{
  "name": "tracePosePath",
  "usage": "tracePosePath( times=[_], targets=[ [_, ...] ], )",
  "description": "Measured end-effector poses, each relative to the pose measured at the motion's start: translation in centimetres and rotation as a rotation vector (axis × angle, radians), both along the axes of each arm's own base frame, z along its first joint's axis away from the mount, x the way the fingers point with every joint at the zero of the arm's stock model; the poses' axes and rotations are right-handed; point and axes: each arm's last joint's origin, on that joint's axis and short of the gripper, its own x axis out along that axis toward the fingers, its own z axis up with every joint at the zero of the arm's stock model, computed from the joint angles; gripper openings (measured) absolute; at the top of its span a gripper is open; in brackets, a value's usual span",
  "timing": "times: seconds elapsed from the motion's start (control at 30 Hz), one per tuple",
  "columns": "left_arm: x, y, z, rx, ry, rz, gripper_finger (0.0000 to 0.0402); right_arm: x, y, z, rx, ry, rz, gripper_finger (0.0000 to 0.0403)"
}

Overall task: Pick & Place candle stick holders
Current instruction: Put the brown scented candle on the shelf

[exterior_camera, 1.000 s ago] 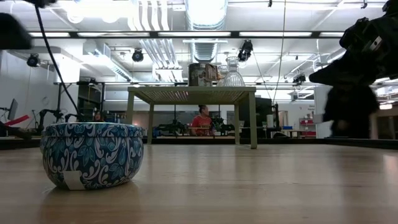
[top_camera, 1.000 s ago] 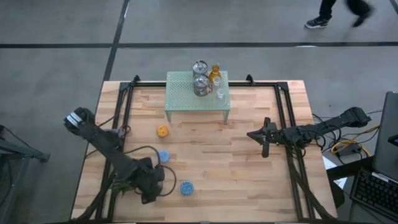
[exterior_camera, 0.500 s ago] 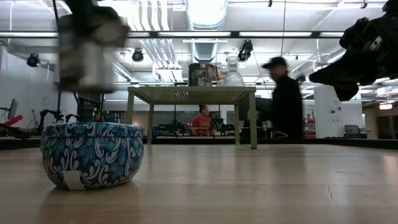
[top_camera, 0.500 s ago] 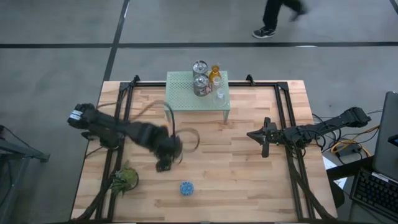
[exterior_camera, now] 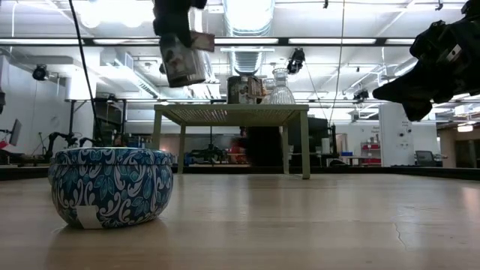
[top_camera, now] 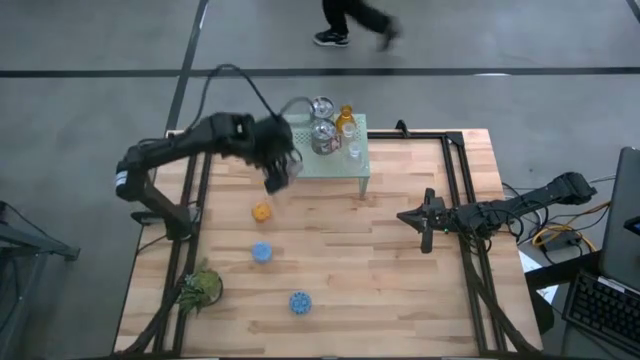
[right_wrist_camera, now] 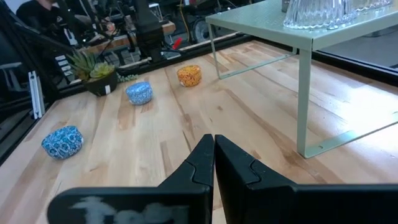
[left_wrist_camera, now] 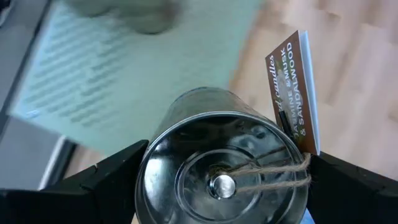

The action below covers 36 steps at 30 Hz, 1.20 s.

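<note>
Pale wooden slatted surface (top_camera: pixel 380 290), seen from above; clock directions are taken from its centre. A large pale-green mesh stand (top_camera: pixel 345 168) is set at 12 o'clock against the far edge. On its top are grouped two silvery metal tins (top_camera: pixel 322 122), an amber glass holder (top_camera: pixel 346 118) and clear glass holders (top_camera: pixel 353 142), judged already placed.

The left arm is raised at 11 o'clock, over the stand's left end. Left gripper (left_wrist_camera: pixel 224 180): fingers (left_wrist_camera: pixel 109 177) are spread around a third silvery round tin with a brown paper tag (left_wrist_camera: pixel 224 162) and clamped on its sides. The tin is carried in the air, above the level of the stand top in the low view, not yet set down.

Right gripper (right_wrist_camera: pixel 214 163) is parked at 3 o'clock, fingers pressed together, nothing held.

Left on the surface: a small orange holder (top_camera: pixel 261 211) at 9 o'clock, a blue patterned holder (top_camera: pixel 262 251) at 8 o'clock, a second blue one (top_camera: pixel 299 301) at 7 o'clock. A green leafy plant (top_camera: pixel 200 287) sits near the left edge at 8 o'clock.

Progress is judged past halfway: one tin in transit, three holders remaining.
</note>
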Motion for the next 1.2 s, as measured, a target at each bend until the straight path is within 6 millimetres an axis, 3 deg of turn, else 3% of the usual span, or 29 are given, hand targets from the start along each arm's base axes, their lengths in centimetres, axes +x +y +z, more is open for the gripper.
tracePosePath(
  times=[0.17,0.3,0.63,1.2],
  targets=[
    [-0.8,4.1,0.1,0.008,-0.051,0.115,0.0362,0.0,0.0,0.0,-0.004,0.000,0.000,0.0008],
    [-0.6,6.0,-0.5,0.005,-0.048,0.155,0.0362,0.0,0.0,0.0,-0.004,0.000,0.001,0.0008],
    [1.1,7.0,-2.5,-0.051,0.006,0.109,0.0369,0.0,0.0,0.0,-0.022,0.005,0.004,0.0008],
    [1.8,7.3,-2.8,-0.017,0.001,0.085,0.0393,0.0,0.0,0.0,-0.029,0.006,0.004,0.0008]
  ],
)
